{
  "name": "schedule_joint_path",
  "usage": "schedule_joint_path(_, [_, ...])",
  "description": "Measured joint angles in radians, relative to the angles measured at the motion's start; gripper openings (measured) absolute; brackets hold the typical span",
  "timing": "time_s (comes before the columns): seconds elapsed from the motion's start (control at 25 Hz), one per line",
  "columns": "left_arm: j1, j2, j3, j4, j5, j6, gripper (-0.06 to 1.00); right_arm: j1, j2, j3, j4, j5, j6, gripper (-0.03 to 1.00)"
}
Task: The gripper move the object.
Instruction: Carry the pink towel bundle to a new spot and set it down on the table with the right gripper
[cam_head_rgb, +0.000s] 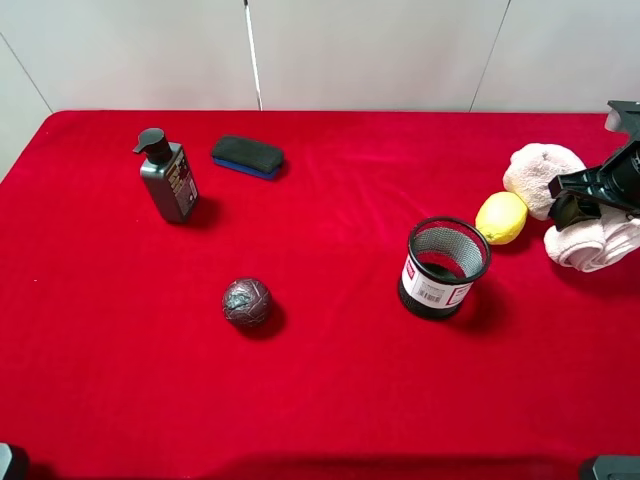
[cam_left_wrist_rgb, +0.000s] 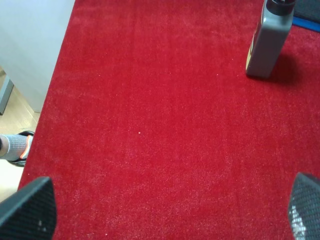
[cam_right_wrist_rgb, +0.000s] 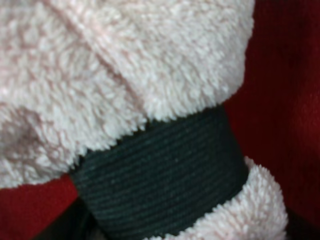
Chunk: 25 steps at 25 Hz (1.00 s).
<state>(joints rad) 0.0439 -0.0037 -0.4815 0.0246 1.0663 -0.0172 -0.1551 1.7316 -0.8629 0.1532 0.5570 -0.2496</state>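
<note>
One red table (cam_head_rgb: 330, 400) bears the pink towel (cam_head_rgb: 540, 168) at its far right edge. The right claw (cam_head_rgb: 562, 198) sits across the towel's middle, pinched tight on it, one fluffy lobe bulging to either side. The towel's black band (cam_right_wrist_rgb: 165, 175) crosses the right wrist view. A lemon (cam_head_rgb: 501, 217) lies just beside the towel, toward the table's middle.
</note>
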Motion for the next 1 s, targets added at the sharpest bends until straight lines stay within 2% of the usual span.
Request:
schedule_joint_path(0.28, [0.000, 0.000, 0.000, 0.000, 0.000, 0.000, 0.91, 0.000, 0.000, 0.000, 0.000, 0.000, -0.041, 0.42])
schedule_joint_path(0.6, [0.000, 0.000, 0.000, 0.000, 0.000, 0.000, 0.91, 0.000, 0.000, 0.000, 0.008, 0.000, -0.028, 0.66])
schedule_joint_path(0.72, [0.000, 0.000, 0.000, 0.000, 0.000, 0.000, 0.91, 0.000, 0.000, 0.000, 0.011, 0.000, 0.016, 0.69])
schedule_joint_path(1.0, [0.000, 0.000, 0.000, 0.000, 0.000, 0.000, 0.91, 0.000, 0.000, 0.000, 0.011, 0.001, 0.034, 0.69])
